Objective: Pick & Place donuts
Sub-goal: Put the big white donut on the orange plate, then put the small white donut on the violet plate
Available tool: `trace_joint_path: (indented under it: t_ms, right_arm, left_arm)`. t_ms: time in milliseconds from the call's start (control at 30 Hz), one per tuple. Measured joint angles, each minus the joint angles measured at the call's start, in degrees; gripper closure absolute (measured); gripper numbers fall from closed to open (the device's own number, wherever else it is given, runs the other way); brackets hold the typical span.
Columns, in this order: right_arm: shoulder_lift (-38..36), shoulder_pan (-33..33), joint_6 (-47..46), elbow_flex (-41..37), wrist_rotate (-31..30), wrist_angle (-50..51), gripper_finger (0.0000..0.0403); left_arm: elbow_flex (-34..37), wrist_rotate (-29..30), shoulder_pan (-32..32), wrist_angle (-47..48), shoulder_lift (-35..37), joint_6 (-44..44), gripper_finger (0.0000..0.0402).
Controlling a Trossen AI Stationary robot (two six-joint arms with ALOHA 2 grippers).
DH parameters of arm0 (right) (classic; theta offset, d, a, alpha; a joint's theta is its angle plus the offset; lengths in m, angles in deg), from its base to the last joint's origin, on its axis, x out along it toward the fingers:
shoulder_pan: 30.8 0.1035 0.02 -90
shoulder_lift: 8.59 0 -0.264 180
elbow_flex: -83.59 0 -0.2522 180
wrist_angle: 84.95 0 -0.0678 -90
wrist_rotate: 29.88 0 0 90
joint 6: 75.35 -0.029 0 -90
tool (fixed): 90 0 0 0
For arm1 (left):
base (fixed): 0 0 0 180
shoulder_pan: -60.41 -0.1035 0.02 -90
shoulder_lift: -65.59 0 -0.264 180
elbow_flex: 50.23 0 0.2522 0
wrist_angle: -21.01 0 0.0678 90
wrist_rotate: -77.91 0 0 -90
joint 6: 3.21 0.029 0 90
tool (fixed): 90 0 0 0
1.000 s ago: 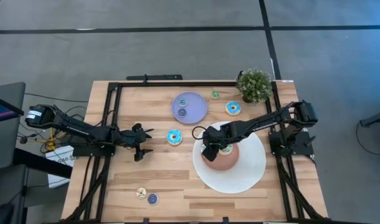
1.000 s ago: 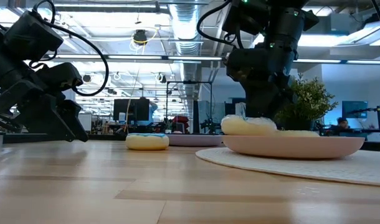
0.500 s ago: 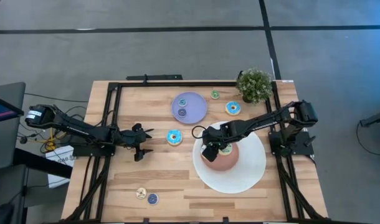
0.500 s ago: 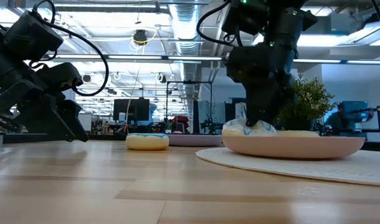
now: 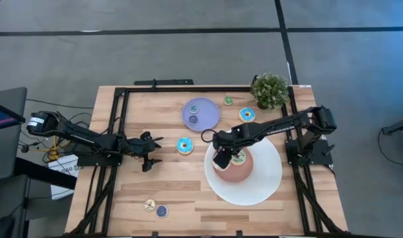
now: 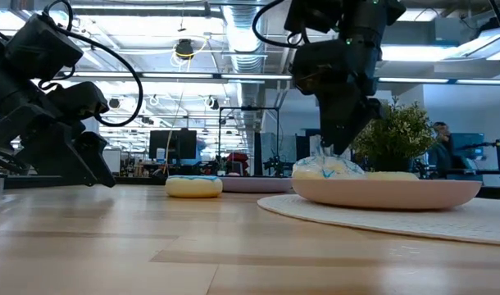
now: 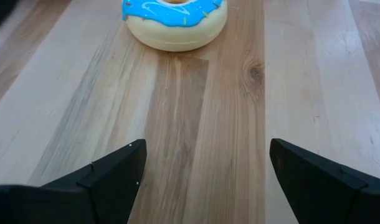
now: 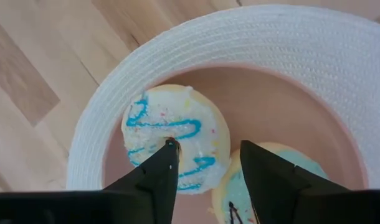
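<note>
Right tool (image 8: pixel 204 163) is seen hovering just above the pink dish (image 8: pixel 283 106) on the white plate (image 5: pixel 267 185), fingers part-open and gripping nothing; one finger (image 8: pixel 154 177) sits over the hole of the cream donut with blue drizzle (image 8: pixel 176 137). That donut lies in the dish touching a second donut (image 8: pixel 265 183) at its 2 o'clock. Left tool (image 7: pixel 202 180) is parked low over the counter (image 5: pixel 155 192), spread wide and empty, with the blue-iced donut (image 7: pixel 174 22) ahead of it, near the plate's 10 o'clock edge. Another blue donut (image 5: pixel 247 114) lies by the plant (image 5: pixel 269 90) at the counter's 1 o'clock; tiny ones are on the lavender disc (image 5: pixel 200 114) and at 7 o'clock (image 5: pixel 155 208).

Donuts are judged light, stiff toy rings, likely smooth and a bit slippery, not fragile. Best taken across the ring wall, one finger through the hole, or across the outer rim.
</note>
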Motion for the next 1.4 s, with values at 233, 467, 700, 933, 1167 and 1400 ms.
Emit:
trace_joint_path:
  t_ms: [233, 467, 700, 933, 1167, 1400]
  right_arm:
    - [0.0, -0.02, 1.6, -0.06, -0.51, -0.4, 0.028]
    - [0.0, -0.02, 0.26, -3.4, -2.75, -2.04, 0.0338]
    - [0.0, -0.02, 0.05, -4.04, -5.39, -3.99, 0.0364]
    - [1.87, -0.02, 0.05, -4.24, -5.9, -3.39, 0.0379]
    - [2.71, -0.82, 0.03, -3.71, -5.79, -2.59, 0.039]
    - [-2.64, -1.64, 2.87, -1.48, -6.21, -0.05, 0.0393]
  left_arm:
    - [0.0, 0.0, 0.0, 0.0, 0.0, 0.0, 0.0068]
    - [0.0, 0.02, 0.0, 0.0, 0.0, 0.0, 0.0068]
    - [0.0, 0.04, 0.0, -0.26, 0.0, 0.15, 0.0068]
    - [-0.02, 0.04, 0.0, -0.26, 0.02, 0.15, 0.0068]
    - [-0.04, 0.04, 0.01, -0.15, 0.01, 0.15, 0.0068]
    - [-0.04, 0.07, 0.0, -0.16, -0.01, 0.63, 0.0068]
